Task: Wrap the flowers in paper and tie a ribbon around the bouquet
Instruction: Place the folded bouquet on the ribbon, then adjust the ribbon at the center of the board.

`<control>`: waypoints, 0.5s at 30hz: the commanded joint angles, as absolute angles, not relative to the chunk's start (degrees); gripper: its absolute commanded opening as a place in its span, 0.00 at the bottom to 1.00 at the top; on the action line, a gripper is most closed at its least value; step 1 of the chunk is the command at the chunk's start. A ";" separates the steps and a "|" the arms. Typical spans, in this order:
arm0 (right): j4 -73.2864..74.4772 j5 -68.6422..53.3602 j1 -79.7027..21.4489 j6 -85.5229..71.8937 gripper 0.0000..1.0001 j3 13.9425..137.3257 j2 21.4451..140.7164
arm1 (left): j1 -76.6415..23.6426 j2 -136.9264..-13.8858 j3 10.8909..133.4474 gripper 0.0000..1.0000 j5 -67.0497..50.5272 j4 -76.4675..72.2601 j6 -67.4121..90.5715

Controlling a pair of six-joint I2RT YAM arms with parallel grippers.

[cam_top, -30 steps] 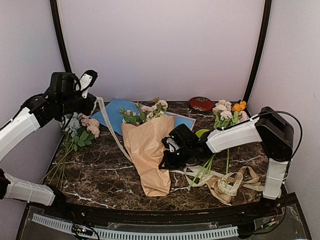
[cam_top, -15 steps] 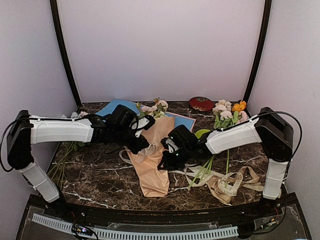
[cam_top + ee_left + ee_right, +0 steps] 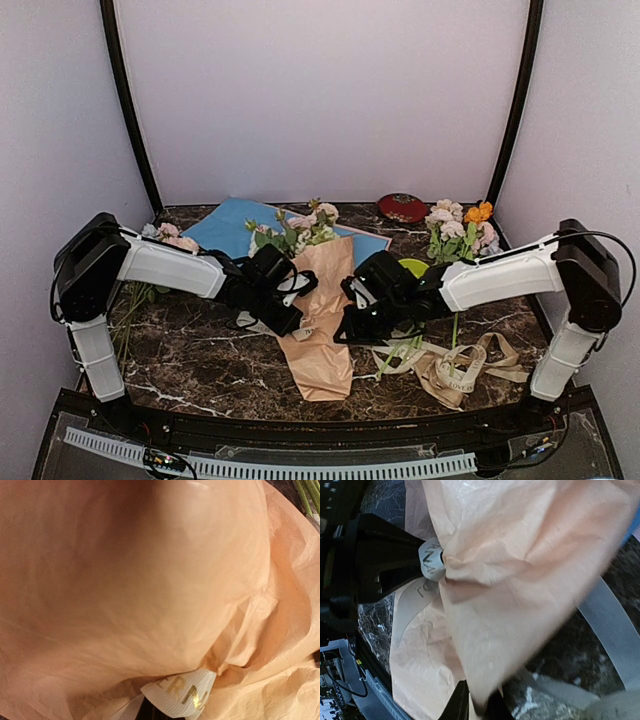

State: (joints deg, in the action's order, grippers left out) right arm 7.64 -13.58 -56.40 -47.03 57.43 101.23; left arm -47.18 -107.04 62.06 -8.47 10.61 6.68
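The bouquet (image 3: 318,330) lies mid-table, a cone of tan paper (image 3: 520,570) narrowing toward me, with pink-cream flowers (image 3: 300,228) at its far end. My left gripper (image 3: 292,305) presses against the cone's left side, shut on the cream ribbon (image 3: 182,697). The ribbon (image 3: 431,560) shows in the right wrist view, pinched between black fingers (image 3: 385,555), and its slack (image 3: 248,322) lies on the table. My right gripper (image 3: 348,322) is at the cone's right side. Its jaws (image 3: 480,707) stand a narrow way apart on the paper's edge.
A light blue sheet (image 3: 225,225) lies behind the bouquet. A bunch with blue blooms (image 3: 160,232) lies far left and one with an orange bloom (image 3: 458,225) far right. A red dish (image 3: 402,207) sits at the back. Loose stems (image 3: 400,350) and tangled ribbon (image 3: 455,368) lie front right.
My left arm swung down from high at the far left, bringing the ribbon to the bouquet's left side. The bouquet and my right gripper shifted slightly right.
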 commanded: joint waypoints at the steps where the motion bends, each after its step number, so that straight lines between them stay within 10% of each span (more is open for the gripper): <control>1: 15.51 -9.25 -55.32 -46.48 0.15 53.17 91.93 | -47.41 -107.35 59.59 0.00 -6.73 13.41 6.94; 15: 25.36 4.89 -42.68 -40.14 0.26 50.04 90.44 | -47.33 -107.77 58.71 0.00 -2.97 14.84 5.06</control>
State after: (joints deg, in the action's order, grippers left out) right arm 21.61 -1.17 -44.58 -43.29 50.81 86.02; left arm -47.53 -106.91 61.30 -7.09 9.74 6.22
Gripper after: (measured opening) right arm 0.268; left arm 0.003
